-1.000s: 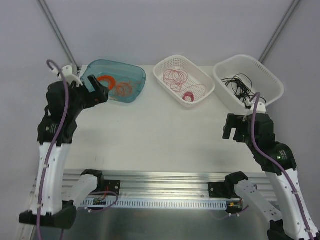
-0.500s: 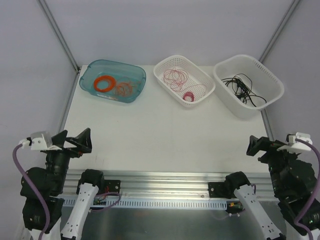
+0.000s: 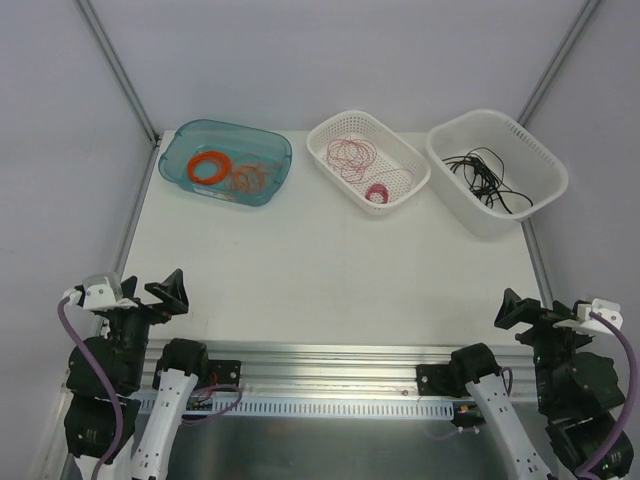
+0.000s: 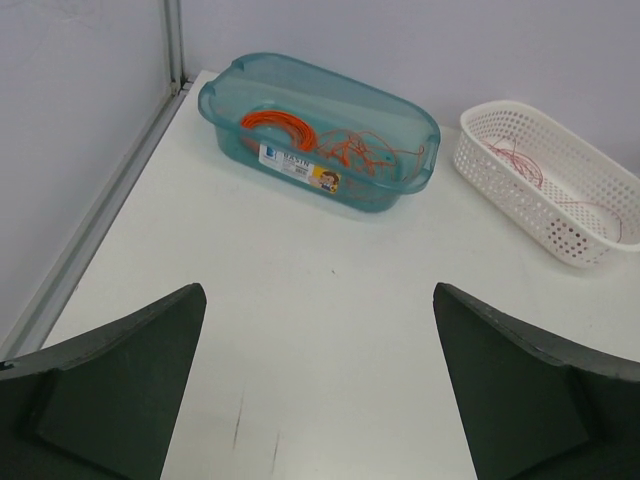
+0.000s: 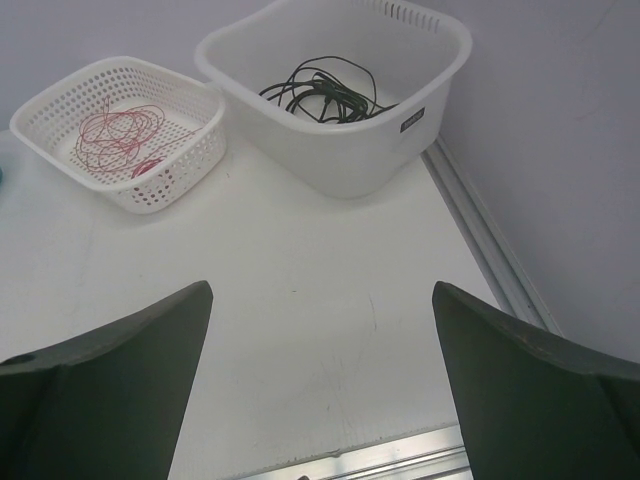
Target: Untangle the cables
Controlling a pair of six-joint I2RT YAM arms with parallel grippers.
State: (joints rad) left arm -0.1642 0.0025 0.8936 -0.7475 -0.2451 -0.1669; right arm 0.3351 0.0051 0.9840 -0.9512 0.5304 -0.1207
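Cables [image 3: 352, 153] lie sorted: red in the perforated basket [image 3: 392, 144], orange cables [image 3: 247, 178] in the teal tub [image 3: 235, 128] left of it, black cables [image 3: 482, 170] in the white bin [image 3: 535, 145] right of it. Only the left wrist view shows the tub's label [image 4: 300, 168]. The left gripper [image 4: 318, 295] and right gripper [image 5: 320, 290] both gape wide, empty.

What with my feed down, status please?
Open, empty: left gripper, right gripper; orange cables in teal bin, red cables in basket, black cables in tub; nothing blocking.
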